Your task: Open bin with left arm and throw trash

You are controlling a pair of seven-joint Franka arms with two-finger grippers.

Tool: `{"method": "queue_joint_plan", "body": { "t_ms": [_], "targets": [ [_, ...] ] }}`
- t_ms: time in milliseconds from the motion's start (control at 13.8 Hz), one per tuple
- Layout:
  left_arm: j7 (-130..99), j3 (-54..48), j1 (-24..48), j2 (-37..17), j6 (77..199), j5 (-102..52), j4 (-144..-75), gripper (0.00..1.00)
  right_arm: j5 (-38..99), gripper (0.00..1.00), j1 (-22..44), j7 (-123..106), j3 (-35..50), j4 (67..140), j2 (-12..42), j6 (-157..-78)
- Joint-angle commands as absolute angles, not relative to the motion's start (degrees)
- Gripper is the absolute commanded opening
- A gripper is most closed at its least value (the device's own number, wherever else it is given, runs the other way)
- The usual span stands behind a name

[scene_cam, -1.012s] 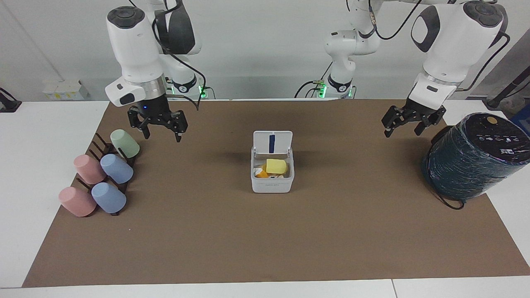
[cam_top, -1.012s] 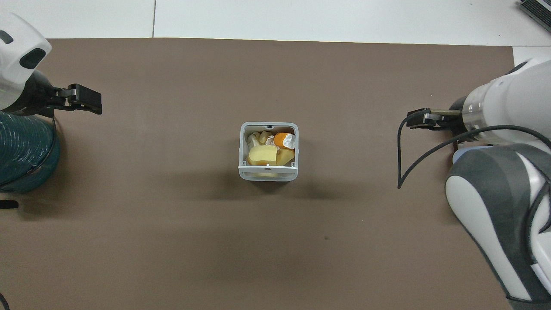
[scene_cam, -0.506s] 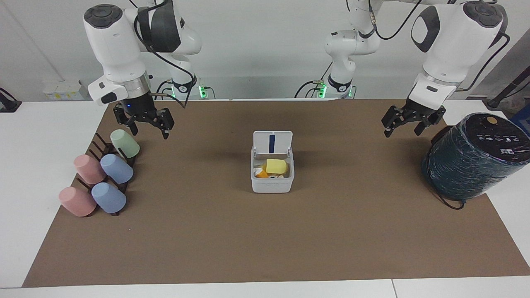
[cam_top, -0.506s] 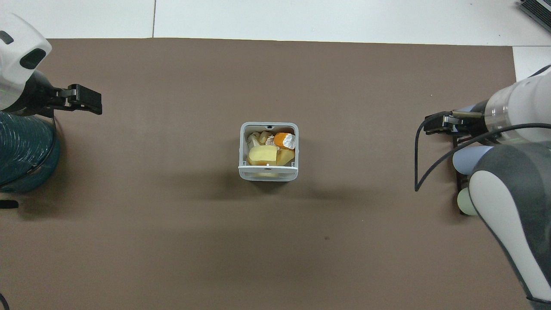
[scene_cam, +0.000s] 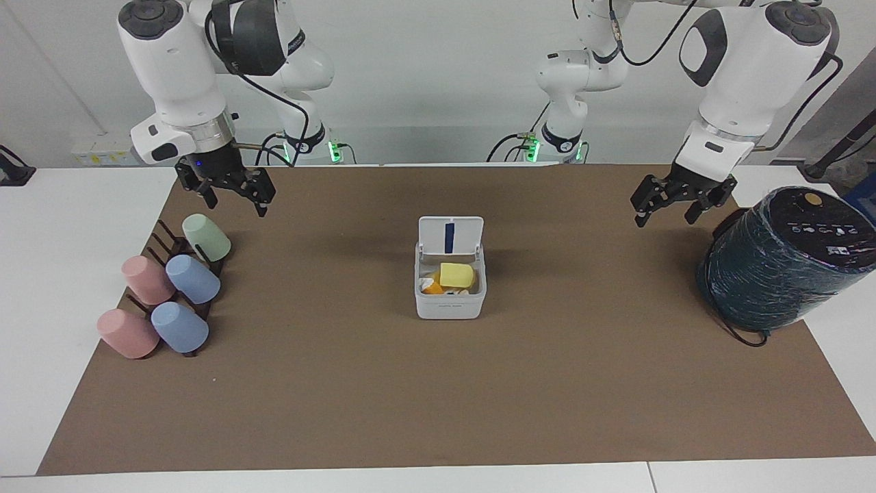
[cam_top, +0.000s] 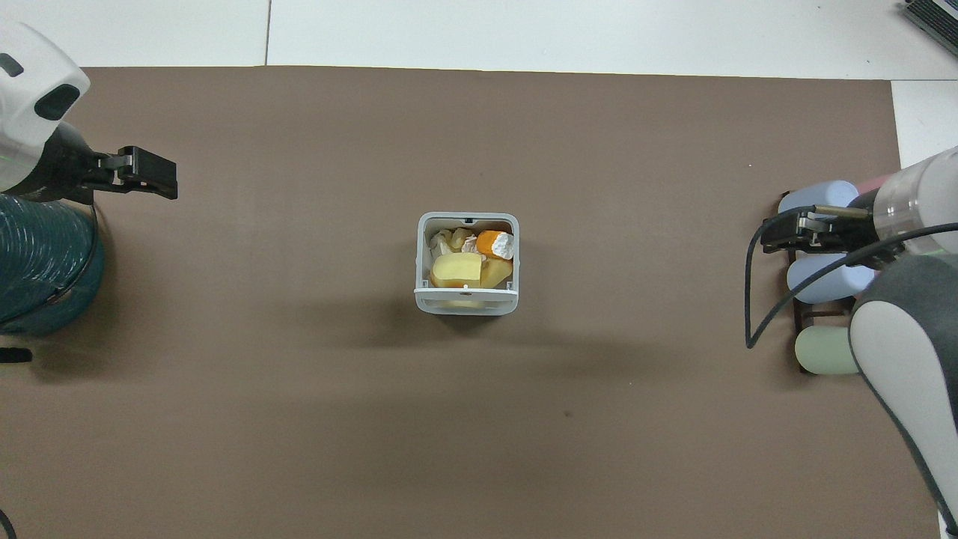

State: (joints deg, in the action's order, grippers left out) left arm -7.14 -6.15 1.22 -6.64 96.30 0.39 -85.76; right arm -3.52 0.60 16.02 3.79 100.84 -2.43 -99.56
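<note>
The white bin (scene_cam: 449, 305) stands in the middle of the brown mat with its lid (scene_cam: 450, 235) flipped up, blue strip showing. The trash lies inside it: a pale yellow wedge (scene_cam: 456, 274), an orange chunk (scene_cam: 432, 289), and in the overhead view the wedge (cam_top: 456, 269), the orange chunk (cam_top: 489, 242) and a pale lump (cam_top: 447, 241). My left gripper (scene_cam: 664, 219) hangs open and empty over the mat beside the dark green cylinder, well apart from the bin (cam_top: 465, 302). My right gripper (scene_cam: 235, 207) is open and empty over the cup rack.
A big dark green wrapped cylinder (scene_cam: 780, 263) stands at the left arm's end of the table. Several pastel cups (scene_cam: 193, 279) lie on a dark rack at the right arm's end. A cable (cam_top: 751, 299) hangs from the right wrist.
The right arm has drawn back and up, from beside the green cup toward its own end of the table. The left arm, the bin and the trash have not moved.
</note>
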Motion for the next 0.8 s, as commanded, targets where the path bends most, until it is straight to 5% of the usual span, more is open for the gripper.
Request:
{"method": "queue_joint_plan", "body": {
  "t_ms": [0, 723],
  "targets": [
    [-6.94, -5.98, 1.14, -4.92, 95.98, 0.53, -87.54, 1.00, -2.55, 1.00, 0.09, 14.59, 4.22, 101.60, -2.90, -99.93],
    [-6.94, -5.98, 1.14, -4.92, 95.98, 0.53, -87.54, 1.00, 1.49, 1.00, -0.70, 9.14, 4.04, 102.30, -3.43, -97.73]
  ]
}}
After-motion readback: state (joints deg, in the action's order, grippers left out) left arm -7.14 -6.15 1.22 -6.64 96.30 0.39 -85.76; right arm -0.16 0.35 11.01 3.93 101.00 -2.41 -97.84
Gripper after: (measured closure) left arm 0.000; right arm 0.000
